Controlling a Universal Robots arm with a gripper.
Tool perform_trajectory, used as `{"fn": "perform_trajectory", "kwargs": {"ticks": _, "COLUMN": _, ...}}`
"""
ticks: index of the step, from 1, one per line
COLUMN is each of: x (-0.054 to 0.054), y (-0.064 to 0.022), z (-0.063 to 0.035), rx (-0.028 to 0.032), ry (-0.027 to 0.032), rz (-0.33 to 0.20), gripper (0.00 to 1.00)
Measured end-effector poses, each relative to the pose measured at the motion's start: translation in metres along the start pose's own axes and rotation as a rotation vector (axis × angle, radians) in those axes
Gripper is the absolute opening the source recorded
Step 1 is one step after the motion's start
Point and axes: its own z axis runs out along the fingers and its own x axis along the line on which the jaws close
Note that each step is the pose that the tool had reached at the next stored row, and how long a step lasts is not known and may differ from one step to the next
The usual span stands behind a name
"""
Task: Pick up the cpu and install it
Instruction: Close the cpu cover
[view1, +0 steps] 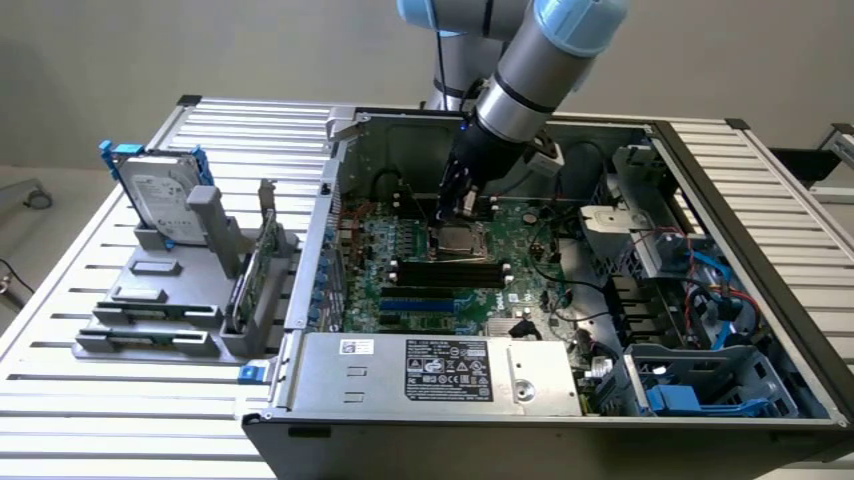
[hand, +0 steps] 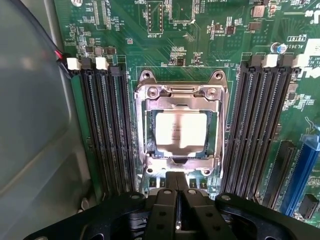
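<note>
We see the cpu (hand: 180, 131) already seated in its socket (hand: 150, 95). Our gripper (hand: 178, 180) hangs just above it, pressed together and empty.

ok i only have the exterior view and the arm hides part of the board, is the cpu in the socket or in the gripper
observer: in the socket. From the wrist view, the cpu lies flat inside the metal frame, silvery top up.
operator: so the gripper has nothing in it
observer: nothing. The gripper is shut, fingers together with nothing between them, right at the frame's edge. I cannot tell whether it touches the frame.
operator: and are the memory slots filled
observer: no, the black memory slots on both sides of the socket hold no modules.
</note>
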Motion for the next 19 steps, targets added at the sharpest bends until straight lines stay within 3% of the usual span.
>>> {"fn": "perform_trajectory", "kwargs": {"ticks": 19, "x": -0.001, "y": 0.0028, "z": 0.0191, "rx": -0.0018, "ry": 0.0004, "rz": 0.004, "gripper": 0.11}}
